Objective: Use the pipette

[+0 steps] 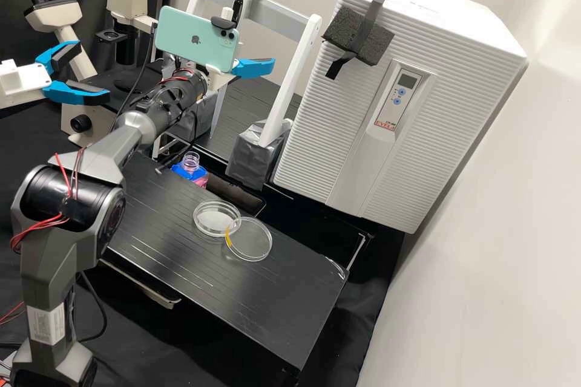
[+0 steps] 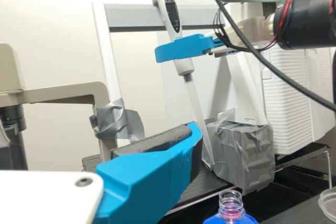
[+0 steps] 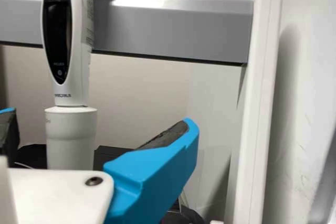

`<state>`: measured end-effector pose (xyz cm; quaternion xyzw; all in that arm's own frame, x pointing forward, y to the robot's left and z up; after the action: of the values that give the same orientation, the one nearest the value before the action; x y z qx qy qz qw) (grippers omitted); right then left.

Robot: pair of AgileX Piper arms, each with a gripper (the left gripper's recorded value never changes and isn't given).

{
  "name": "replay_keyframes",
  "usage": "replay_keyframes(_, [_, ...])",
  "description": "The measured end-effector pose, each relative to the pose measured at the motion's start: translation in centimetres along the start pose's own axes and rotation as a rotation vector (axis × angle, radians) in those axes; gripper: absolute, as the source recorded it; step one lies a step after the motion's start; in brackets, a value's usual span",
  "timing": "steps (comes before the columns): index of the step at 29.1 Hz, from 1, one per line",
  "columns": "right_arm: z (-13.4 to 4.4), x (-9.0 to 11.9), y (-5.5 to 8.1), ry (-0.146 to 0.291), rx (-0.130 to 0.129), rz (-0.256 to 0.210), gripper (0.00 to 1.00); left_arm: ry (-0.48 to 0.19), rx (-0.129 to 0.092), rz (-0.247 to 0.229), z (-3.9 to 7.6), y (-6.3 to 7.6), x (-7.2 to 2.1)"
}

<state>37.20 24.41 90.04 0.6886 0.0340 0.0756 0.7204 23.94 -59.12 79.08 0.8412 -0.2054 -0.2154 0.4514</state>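
Observation:
A white pipette point(image 3: 67, 51) with a dark front panel hangs upright on the grey crossbar of a white stand point(image 1: 289, 72). My right gripper point(image 3: 94, 129) is open, and its blue fingers point(image 3: 157, 166) straddle the pipette's lower body with a gap on one side. In the left wrist view, one of these fingers lies across the pipette point(image 2: 173, 30). My left gripper point(image 1: 72, 72) stands open and holds nothing at the far left, near a microscope point(image 1: 60, 18). A small bottle point(image 1: 192, 168) of pink liquid, uncapped, stands on the bench below the stand.
Two clear petri dish halves point(image 1: 216, 216) point(image 1: 249, 239) lie on a black platform point(image 1: 242, 296). A large white ribbed cabinet point(image 1: 393, 103) stands right of the stand. A mint-green phone point(image 1: 193, 39) rides on the right arm's wrist. Grey tape wraps the stand's foot point(image 1: 257, 154).

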Motion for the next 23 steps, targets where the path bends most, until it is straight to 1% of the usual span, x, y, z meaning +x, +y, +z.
replay_keyframes(2, [-0.01, -0.01, -0.04, -0.002, -0.002, -0.002, 0.00, 0.002, 0.001, 0.000, -0.06, 0.01, 0.00])
replay_keyframes(5, [0.00, -0.01, -0.04, -0.003, -0.018, -0.002, 0.00, 0.002, 0.001, 0.000, -0.06, 0.01, 0.00])
replay_keyframes(8, [0.06, -0.01, -0.04, -0.010, 0.002, -0.002, 0.00, 0.002, 0.001, 0.000, -0.06, 0.01, 0.00])
replay_keyframes(19, [0.06, -0.01, -0.04, -0.010, 0.002, -0.002, 0.00, 0.002, 0.001, 0.000, -0.06, 0.01, 0.00])
replay_keyframes(21, [0.06, -0.01, -0.04, -0.010, -0.004, -0.002, 0.00, 0.002, 0.001, 0.000, -0.06, 0.01, 0.00])
replay_keyframes(23, [0.06, -0.01, -0.04, -0.010, -0.004, -0.002, 0.00, 0.002, 0.001, 0.000, -0.06, 0.01, 0.00])
